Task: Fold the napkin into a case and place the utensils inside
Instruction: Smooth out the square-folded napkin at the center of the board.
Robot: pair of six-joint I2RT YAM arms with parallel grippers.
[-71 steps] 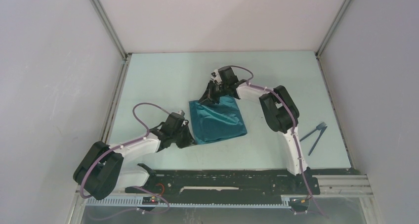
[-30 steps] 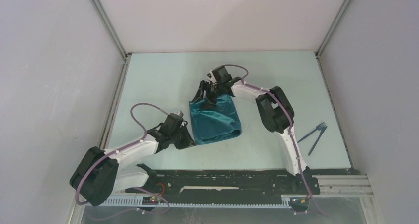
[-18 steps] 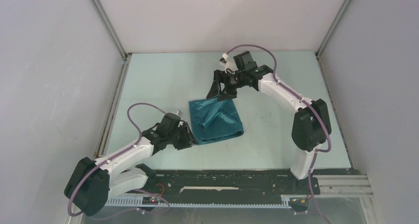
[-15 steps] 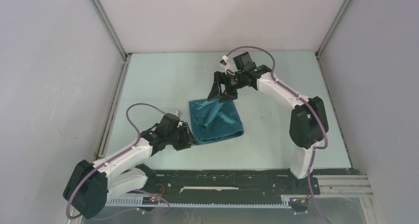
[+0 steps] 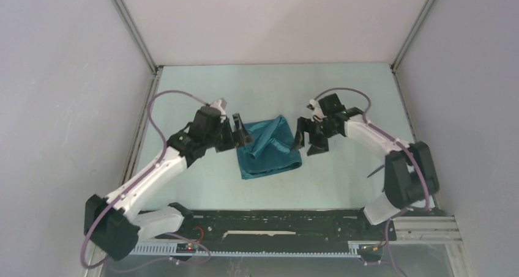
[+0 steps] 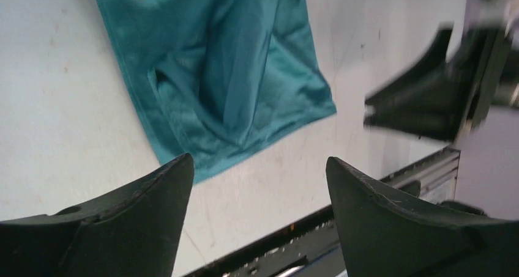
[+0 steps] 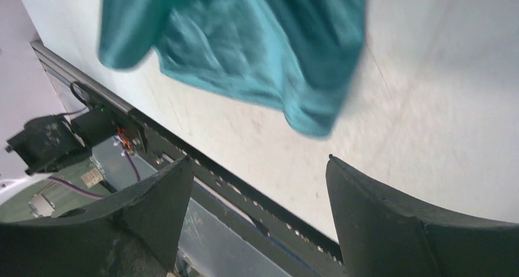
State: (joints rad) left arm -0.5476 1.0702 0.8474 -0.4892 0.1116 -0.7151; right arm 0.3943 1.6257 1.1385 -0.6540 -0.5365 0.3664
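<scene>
The teal napkin [image 5: 270,148] lies folded and rumpled on the table, a raised crease running across its far half. It is a broad patch, not a narrow case. My left gripper [image 5: 240,134] hovers open at its left far corner, empty. To the cloth's right, my right gripper [image 5: 308,144] also stands open and holds nothing. In the left wrist view the napkin [image 6: 220,75] lies beyond the spread fingers [image 6: 153,197]. In the right wrist view the napkin [image 7: 257,44] is likewise ahead of the open jaws. The utensils are mostly hidden behind my right arm; only a dark tip [image 5: 374,172] shows.
Grey walls close in the table on three sides, with metal rails [image 5: 142,112] along the left and right edges. The black mounting rail [image 5: 275,219] runs along the near edge. The right gripper [image 6: 428,99] shows in the left wrist view.
Both grippers opened and let go of the napkin. The left arm rose from the napkin's near left corner and shifted a little toward the far side. The right arm came from the far edge round to the right side.
</scene>
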